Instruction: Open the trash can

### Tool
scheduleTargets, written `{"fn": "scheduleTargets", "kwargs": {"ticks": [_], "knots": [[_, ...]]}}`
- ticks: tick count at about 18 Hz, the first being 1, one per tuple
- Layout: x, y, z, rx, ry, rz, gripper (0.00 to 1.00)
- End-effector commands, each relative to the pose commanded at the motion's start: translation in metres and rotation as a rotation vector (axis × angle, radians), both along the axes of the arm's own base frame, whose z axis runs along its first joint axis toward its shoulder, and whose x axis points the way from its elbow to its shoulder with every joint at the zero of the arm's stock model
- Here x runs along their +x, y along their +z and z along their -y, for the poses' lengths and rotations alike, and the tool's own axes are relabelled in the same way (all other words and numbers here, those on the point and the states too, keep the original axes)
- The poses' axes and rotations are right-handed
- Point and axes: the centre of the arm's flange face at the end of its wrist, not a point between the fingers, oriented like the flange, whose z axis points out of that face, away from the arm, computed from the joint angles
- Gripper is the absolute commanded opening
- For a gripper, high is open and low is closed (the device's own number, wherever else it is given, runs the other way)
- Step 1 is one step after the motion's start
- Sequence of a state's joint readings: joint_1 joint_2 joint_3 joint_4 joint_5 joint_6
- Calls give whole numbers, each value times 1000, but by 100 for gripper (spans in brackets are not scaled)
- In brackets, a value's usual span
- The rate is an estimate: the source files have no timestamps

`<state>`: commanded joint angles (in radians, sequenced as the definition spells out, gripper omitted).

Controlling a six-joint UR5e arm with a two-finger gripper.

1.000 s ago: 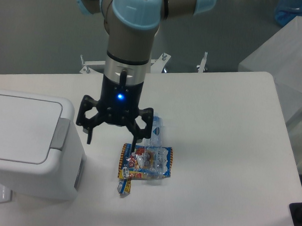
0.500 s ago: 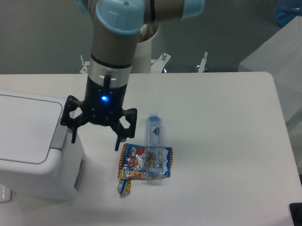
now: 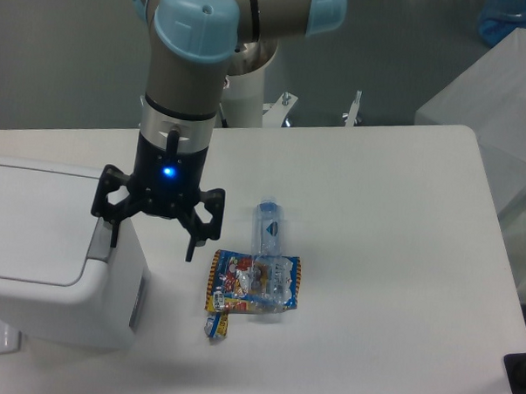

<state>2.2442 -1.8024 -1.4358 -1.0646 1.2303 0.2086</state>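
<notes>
Trash can (image 3: pixel 47 249): large white bin at the left edge of the table, lid flat and closed, grey push tab (image 3: pixel 100 235) on the lid's right side.
Gripper (image 3: pixel 151 243): hangs from the arm, pointing down, fingers spread wide and holding nothing; the left finger (image 3: pixel 115 234) is over the grey tab at the bin's right edge, the right finger (image 3: pixel 191 246) is over bare table just beside the bin. A blue light glows on its body.
Snack packet (image 3: pixel 252 284): colourful wrapper lying flat, right of the gripper.
Bottle (image 3: pixel 269 230): clear plastic with a blue label, lying down, its lower end on the packet.
Table (image 3: pixel 391 255): white, bearing all these things.
</notes>
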Motion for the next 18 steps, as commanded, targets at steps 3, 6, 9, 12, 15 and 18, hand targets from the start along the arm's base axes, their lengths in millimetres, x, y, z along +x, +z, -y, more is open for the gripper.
{"fn": "scheduleTargets", "kwargs": {"ticks": [3, 6, 9, 12, 15, 18], "knots": [[2, -2, 0, -4, -3, 3, 100], [3, -7, 0, -11, -3, 9, 100], [3, -7, 0, -11, -3, 9, 100], [4, -10, -1, -14, -6, 11, 100], [5, -10, -1, -14, -9, 11, 100], [5, -10, -2, -14, -9, 11, 100]]}}
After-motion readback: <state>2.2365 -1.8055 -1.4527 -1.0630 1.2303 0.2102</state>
